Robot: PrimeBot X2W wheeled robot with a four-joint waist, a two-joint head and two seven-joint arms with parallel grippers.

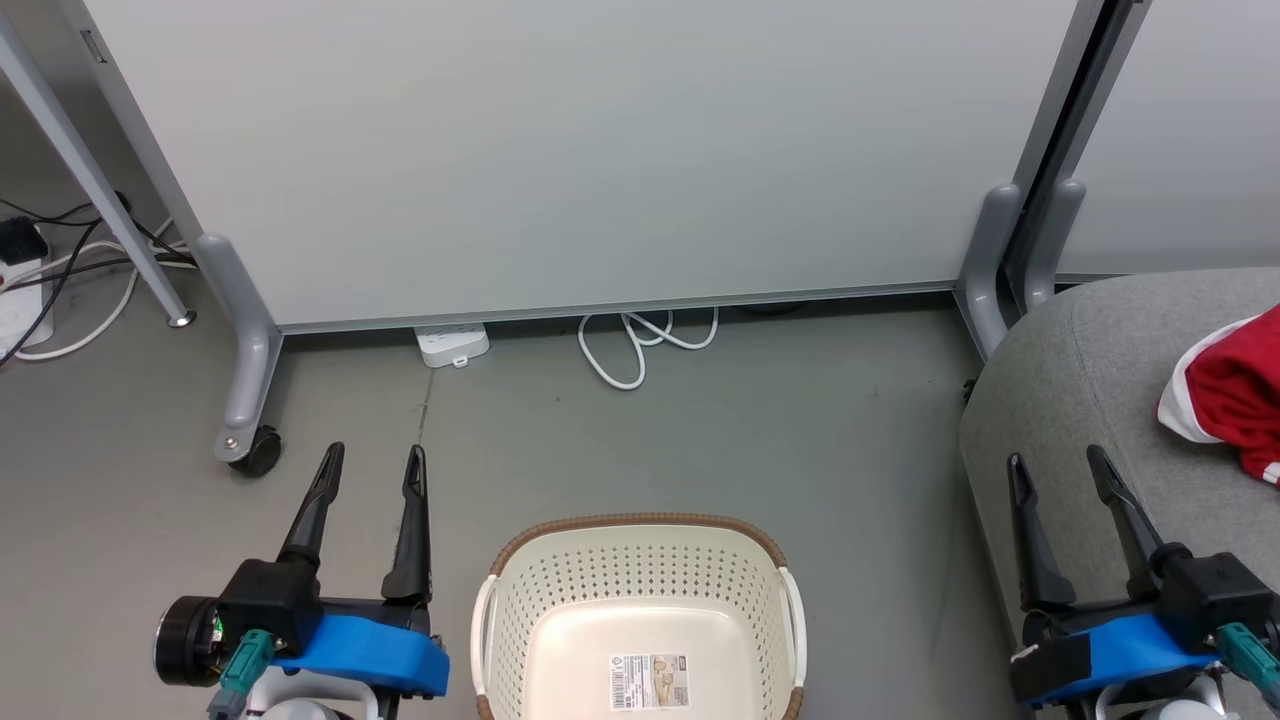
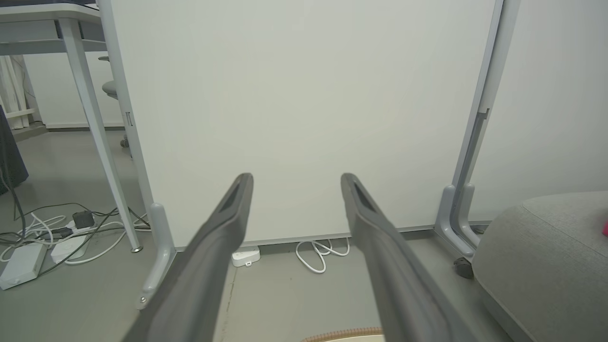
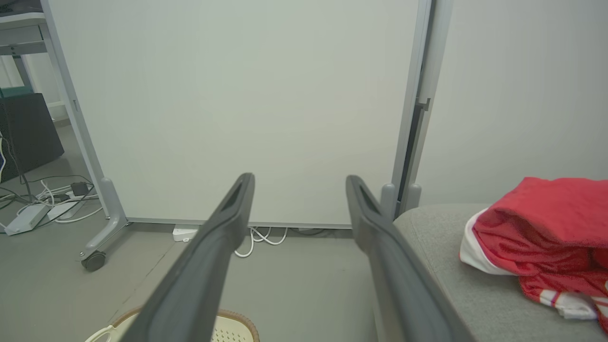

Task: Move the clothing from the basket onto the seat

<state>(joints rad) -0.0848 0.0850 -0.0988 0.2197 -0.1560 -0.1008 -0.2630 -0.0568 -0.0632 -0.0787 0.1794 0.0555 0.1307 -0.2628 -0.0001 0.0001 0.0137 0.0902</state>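
My left pincer [image 1: 375, 455] hangs above the floor [image 1: 850, 420] at 8 o'clock in the head view, its fingers apart. My right pincer [image 1: 1055, 458], at 4 o'clock, is also spread, over the near edge of the grey seat [image 1: 1080, 380]. The red clothing [image 1: 1230, 390] lies heaped on the seat at 3 o'clock. The cream basket [image 1: 640, 522] sits on the floor at 6 o'clock, with its label [image 1: 648, 680] showing.

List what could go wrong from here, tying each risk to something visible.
1. The open right tool hovers at the edge of the seat, near the clothing; a sideways swing could drag the fabric off.
2. The empty basket stands just ahead, a white cable on the floor beyond it; driving forward might shove one or overrun the other.
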